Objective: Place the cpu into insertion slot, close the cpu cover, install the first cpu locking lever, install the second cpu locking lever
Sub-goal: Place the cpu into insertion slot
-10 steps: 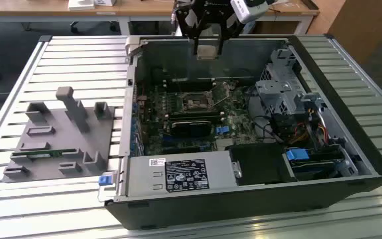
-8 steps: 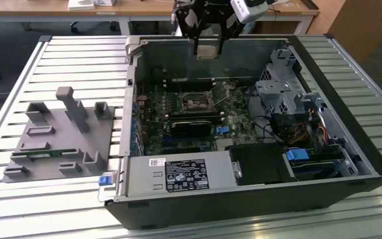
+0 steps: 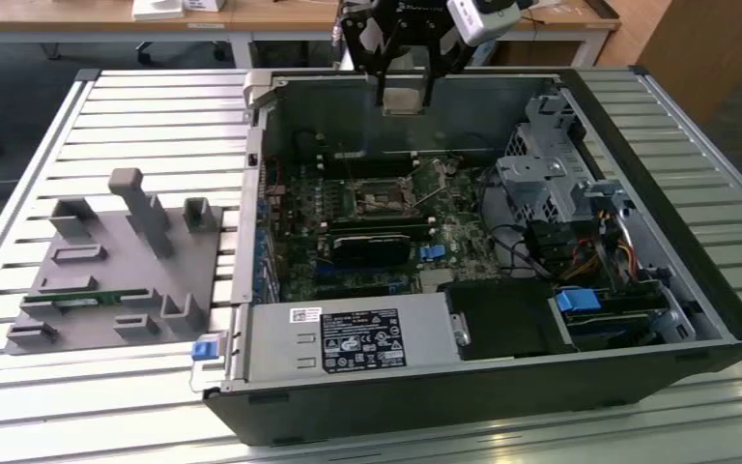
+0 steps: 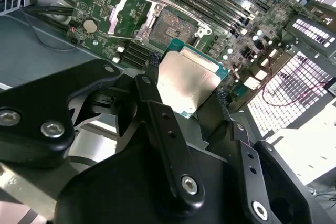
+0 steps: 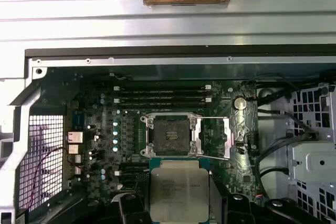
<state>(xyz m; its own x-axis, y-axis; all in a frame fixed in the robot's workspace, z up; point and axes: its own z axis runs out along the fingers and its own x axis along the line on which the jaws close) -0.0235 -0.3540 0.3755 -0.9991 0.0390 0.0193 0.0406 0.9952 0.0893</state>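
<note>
Slatted metal table (image 3: 152, 106) carries an open computer case (image 3: 474, 387) containing a green motherboard (image 3: 345, 208). Above the case hangs the gripper (image 3: 404, 97). Its fingers (image 4: 152, 61) are clamped on opposite edges of the cpu (image 4: 186, 85), clear of the board. The insertion slot (image 4: 170, 24) lies exposed, with the cpu cover (image 4: 113, 22) swung open beside it. On the exterior view's left, a grey fixture tray (image 3: 113, 280) sits on the table.

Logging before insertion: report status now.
Gripper shut on cpu, above the case. Insertion slot bare, cpu cover swung open. No obstruction seen over slot.
</note>
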